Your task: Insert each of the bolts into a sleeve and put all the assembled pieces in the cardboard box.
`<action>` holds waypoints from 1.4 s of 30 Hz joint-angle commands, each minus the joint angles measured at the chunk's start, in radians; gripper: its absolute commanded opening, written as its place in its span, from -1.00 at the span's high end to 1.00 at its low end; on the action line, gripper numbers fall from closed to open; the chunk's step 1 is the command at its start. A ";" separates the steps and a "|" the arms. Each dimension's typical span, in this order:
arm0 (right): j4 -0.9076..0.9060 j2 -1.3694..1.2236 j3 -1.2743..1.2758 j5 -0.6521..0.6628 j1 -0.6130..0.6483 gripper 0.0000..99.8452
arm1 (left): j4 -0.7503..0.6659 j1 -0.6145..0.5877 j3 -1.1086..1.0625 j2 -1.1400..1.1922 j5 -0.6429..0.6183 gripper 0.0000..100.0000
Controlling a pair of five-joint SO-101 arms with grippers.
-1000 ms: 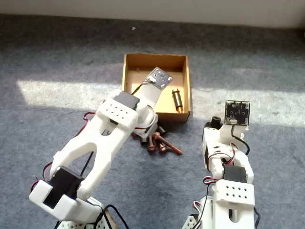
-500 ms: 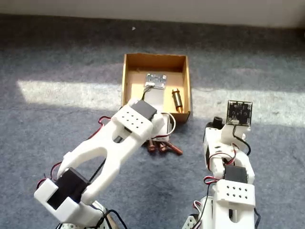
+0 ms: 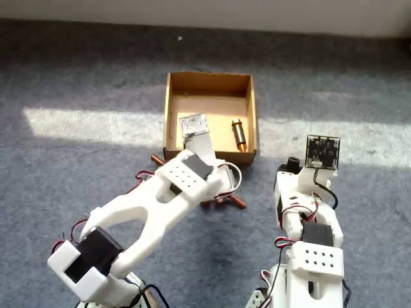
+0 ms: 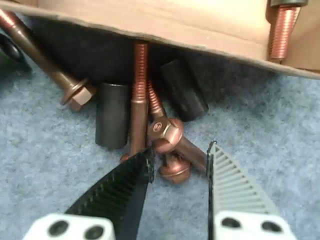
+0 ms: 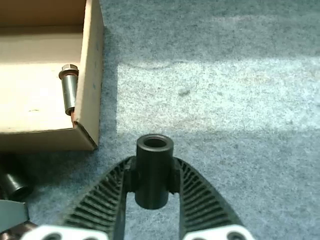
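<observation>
Several copper bolts (image 4: 167, 135) and two black sleeves (image 4: 112, 115) lie in a pile on the carpet against the front wall of the cardboard box (image 4: 150, 20). My left gripper (image 4: 180, 152) is open just above the pile, its fingers either side of a bolt head. In the high view the left arm (image 3: 180, 186) covers most of the pile; a few bolts stick out. My right gripper (image 5: 152, 167) is shut on an upright black sleeve (image 5: 155, 147), off the box's front right corner (image 3: 292, 163). An assembled piece (image 3: 239, 135) lies inside the box (image 3: 209, 80).
Grey carpet surrounds the box on all sides. A lone bolt (image 3: 156, 158) lies by the box's front left corner. Another black sleeve (image 5: 12, 185) rests near the box front in the right wrist view. A bright sunlit band crosses the carpet.
The left arm has turned its gripper and shifted it a little to the right, low over the bolt pile in front of the box. The right arm has stayed still with its sleeve.
</observation>
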State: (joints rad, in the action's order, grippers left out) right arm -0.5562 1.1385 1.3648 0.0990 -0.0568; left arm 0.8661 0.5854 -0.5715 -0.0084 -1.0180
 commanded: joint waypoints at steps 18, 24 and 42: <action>0.030 0.019 -0.010 -0.008 -0.007 0.99 | -0.235 0.008 -0.065 0.059 -0.094 0.64; 0.028 0.019 -0.010 -0.008 -0.005 0.99 | -0.126 -0.024 0.094 0.186 -0.095 0.79; 0.028 0.019 -0.010 -0.006 -0.005 0.99 | -0.075 -0.019 0.140 0.209 -0.087 0.99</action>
State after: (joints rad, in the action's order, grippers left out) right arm -0.5562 1.1385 1.3648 0.0990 -0.0568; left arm 0.7710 0.5792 -0.4519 0.2018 -1.1070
